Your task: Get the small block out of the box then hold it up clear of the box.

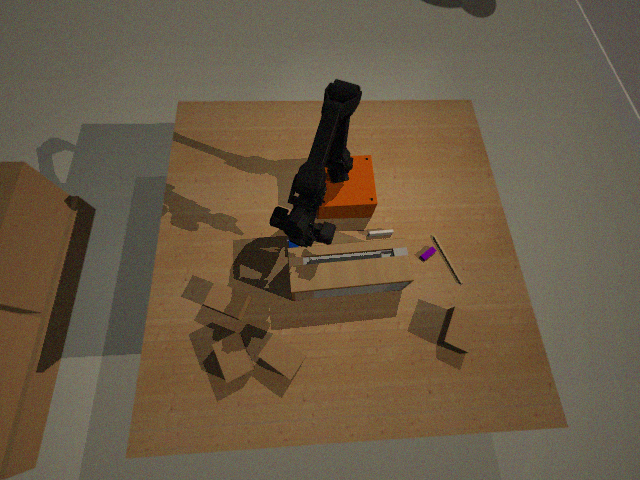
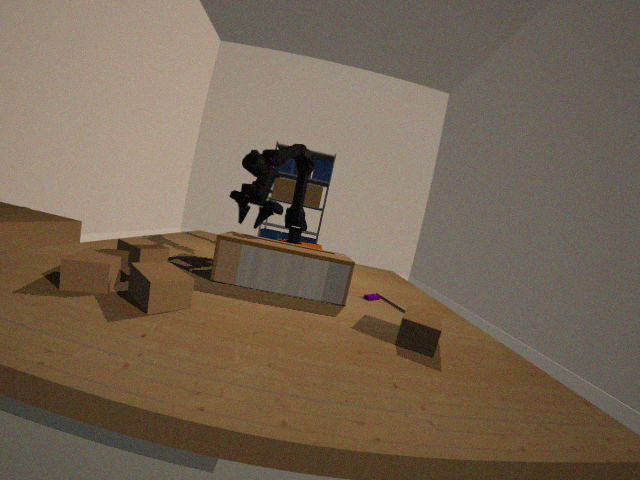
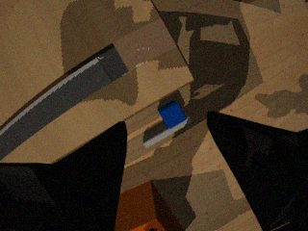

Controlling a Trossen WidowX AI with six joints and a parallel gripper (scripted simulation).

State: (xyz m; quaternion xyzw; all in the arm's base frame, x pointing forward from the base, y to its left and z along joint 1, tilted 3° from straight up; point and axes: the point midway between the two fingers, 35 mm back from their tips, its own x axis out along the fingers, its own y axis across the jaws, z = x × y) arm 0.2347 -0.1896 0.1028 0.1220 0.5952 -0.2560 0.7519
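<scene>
1. Wood grain runs over the table (image 1: 361, 397) (image 2: 310, 408) (image 3: 276, 43), broken by long shadows; grey floor (image 1: 258, 46) shows beyond its edges from above, and outside I see pale walls (image 2: 330, 98) and a shelf rack (image 2: 322, 217) behind my arm.
2. My gripper (image 1: 302, 229) (image 2: 248, 224) (image 3: 167, 122) is partly open, its fingers well apart with nothing between them, raised above the table near one end of the box (image 1: 351, 276) (image 2: 289, 271) (image 3: 96, 115).
3. Below my fingers, the blue block (image 1: 293, 243) (image 3: 172, 115) lies outside the box, just beside its long back side, against a pale strip. I cannot tell whether they are joined.
4. Past the box's other end, a purple block (image 1: 427, 253) (image 2: 371, 297) lies near a thin stick (image 1: 446, 259) (image 2: 391, 302). Both coloured pieces are outside the box; I cannot tell for certain which is the task's block.
5. Near my orange base (image 1: 359, 188) (image 2: 312, 246) (image 3: 140, 204) lies a white bar (image 1: 379, 234).
6. From above, my own wrist cuts off most of the blue piece; outside, the box hides it. The clear front is too hazy to read, and only part of the slot (image 1: 351, 256) (image 3: 63, 93) shows at my wrist.
</scene>
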